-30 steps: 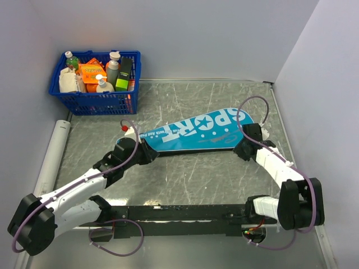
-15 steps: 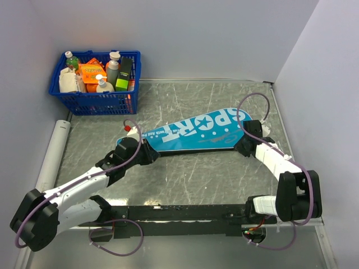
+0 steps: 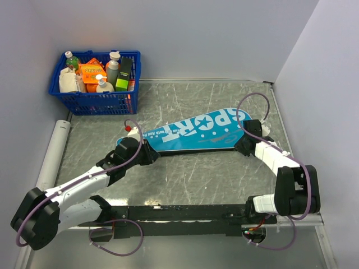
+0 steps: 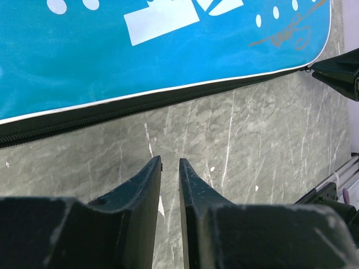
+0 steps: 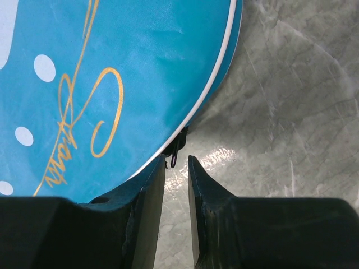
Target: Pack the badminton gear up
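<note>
Far to my left, in the back corner, a blue basket full of bottles and packets stands on the grey table. In front of it, a white tube lies along the left wall. My left pincer hangs low over the bare tabletop, just beside the narrow end of the teal bag. Its two fingers are only a narrow slit apart, and nothing is between them except the table below. The bag lies flat across the middle of the table, slanting from its narrow end near my left pincer up to its broad rounded end on the right. The white word SPORT faces up, and the dark zip runs along the near edge. My right pincer sits at that broad end, tips right against the rim. Its fingers are also a small gap apart, and the little zip pull hangs at the mouth of the gap. I cannot tell whether either finger touches it.
</note>
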